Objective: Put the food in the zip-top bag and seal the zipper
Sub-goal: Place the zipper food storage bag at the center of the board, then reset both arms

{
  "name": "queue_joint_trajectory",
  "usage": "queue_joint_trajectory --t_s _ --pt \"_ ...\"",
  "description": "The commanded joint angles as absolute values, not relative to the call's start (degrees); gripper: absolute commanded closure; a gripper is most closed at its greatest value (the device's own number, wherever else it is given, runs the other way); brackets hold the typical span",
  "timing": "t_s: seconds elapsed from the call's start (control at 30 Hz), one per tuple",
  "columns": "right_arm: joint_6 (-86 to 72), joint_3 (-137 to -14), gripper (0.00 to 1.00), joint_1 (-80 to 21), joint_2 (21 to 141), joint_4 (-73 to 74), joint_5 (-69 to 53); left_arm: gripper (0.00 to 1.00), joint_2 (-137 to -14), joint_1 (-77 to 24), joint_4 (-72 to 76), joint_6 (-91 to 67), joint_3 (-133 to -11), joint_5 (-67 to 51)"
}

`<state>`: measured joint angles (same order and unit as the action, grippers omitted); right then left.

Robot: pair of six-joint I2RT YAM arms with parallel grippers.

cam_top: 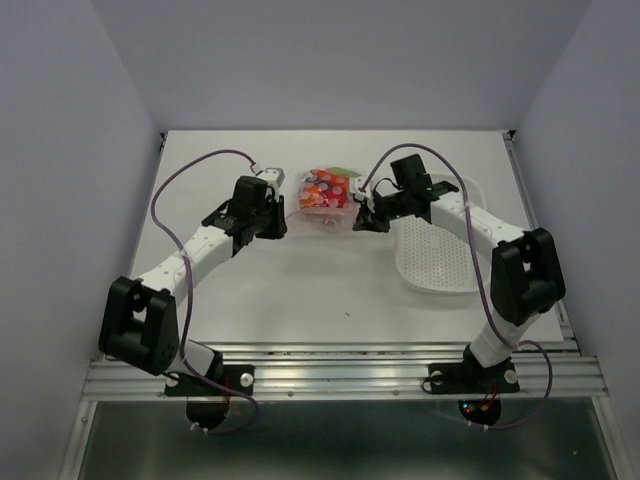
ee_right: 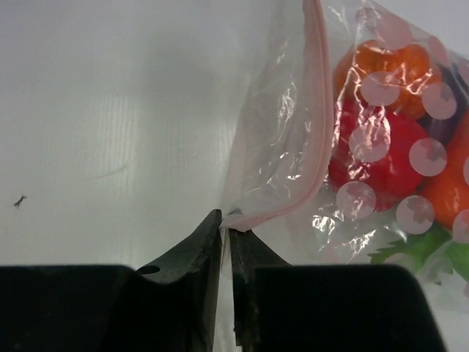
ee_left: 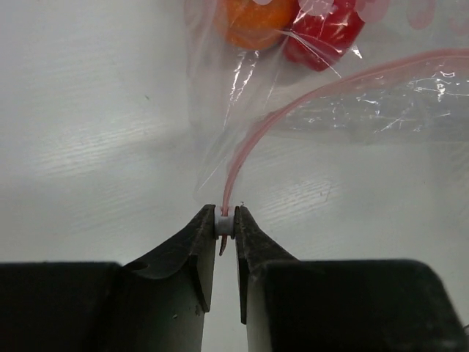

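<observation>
The zip-top bag [cam_top: 325,197] lies at the back middle of the table with the food [cam_top: 322,190] inside it. In the left wrist view an orange fruit [ee_left: 253,20] and a red pepper [ee_left: 326,33] show through the plastic, and the pink zipper [ee_left: 293,99] curves down to its white slider tab [ee_left: 225,221]. My left gripper [ee_left: 226,224] is shut on that slider tab at the bag's left end. My right gripper [ee_right: 226,224] is shut on the zipper corner [ee_right: 249,217] at the bag's right end. The right wrist view shows orange fruit [ee_right: 381,62], red pepper [ee_right: 381,158] and green leaves [ee_right: 425,249] behind pink dots.
A white perforated oval basket [cam_top: 440,262] lies on the table at the right, under my right arm. The table's back edge runs close behind the bag. Purple cables loop over both arms.
</observation>
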<state>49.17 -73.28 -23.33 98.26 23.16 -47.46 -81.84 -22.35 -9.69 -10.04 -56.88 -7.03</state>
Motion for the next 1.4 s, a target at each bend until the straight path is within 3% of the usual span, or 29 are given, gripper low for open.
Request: queue_joint_trajectory --t_s 0.0,0.03,0.13,0.17,0.2,0.23,0.3,0.5,0.63,0.7,0.83,1.03,1.07,1.17,1.37 --pt "61.76 -74.27 0.84 -26.09 98.96 35.57 -53.09 0.59 -75.68 -23.20 -8.88 -14.84 -53.79 -5.88" --pt "64.31 -74.01 0.70 -26.63 98.96 38.47 -52.22 0.42 -75.06 -23.29 -9.05 -15.20 -53.01 -6.15" --pt "67.75 -72.43 0.35 -27.86 97.91 42.60 -50.98 0.36 -74.18 -23.38 -10.80 -15.99 -52.82 -5.98" --pt "69.68 -72.42 0.23 -27.86 97.56 44.02 -50.02 0.26 -73.31 -23.47 -12.99 -16.34 -53.00 -5.28" --pt "70.65 -72.60 0.18 -27.86 96.78 45.51 -49.66 0.20 -72.69 -23.55 -14.14 -16.61 -52.91 -5.27" --pt "71.45 -73.12 0.08 -27.86 96.25 47.70 -49.48 0.01 -70.86 -23.73 -15.63 -17.05 -52.56 -4.75" --pt "72.76 -73.48 0.01 -27.86 94.67 50.52 -49.92 0.01 -69.00 -23.82 -17.39 -17.93 -52.38 -3.61" --pt "82.17 -73.74 0.00 -29.00 92.46 59.67 -49.05 0.01 -63.55 -23.82 -24.60 -22.23 -50.81 -0.80" --pt "79.73 -73.74 0.00 -29.00 90.27 54.77 -47.29 0.01 -59.69 -23.82 -26.63 -25.05 -49.66 2.64" --pt "72.70 -76.01 0.00 -29.00 89.21 51.69 -46.23 0.01 -57.93 -23.82 -25.93 -26.88 -50.88 4.56" --pt "48.57 -80.84 0.00 -29.00 88.16 30.06 -38.87 0.01 -57.65 -23.82 -24.70 -31.80 -55.36 10.10" --pt "9.19 -84.20 0.00 -27.69 88.33 2.85 -6.29 0.01 -62.30 -23.12 -26.01 -39.80 -64.07 18.36" --pt "-0.08 -85.59 0.00 -27.69 88.59 2.81 4.20 0.01 -63.01 -22.85 -27.06 -40.68 -65.64 20.11" --pt "-14.44 -82.55 0.00 -27.07 86.14 2.81 21.01 0.01 -65.21 -21.54 -28.83 -41.57 -68.45 23.45" --pt "-25.47 -74.19 0.00 -27.07 76.93 5.88 36.36 0.01 -65.92 -18.81 -27.60 -41.22 -69.43 23.38"
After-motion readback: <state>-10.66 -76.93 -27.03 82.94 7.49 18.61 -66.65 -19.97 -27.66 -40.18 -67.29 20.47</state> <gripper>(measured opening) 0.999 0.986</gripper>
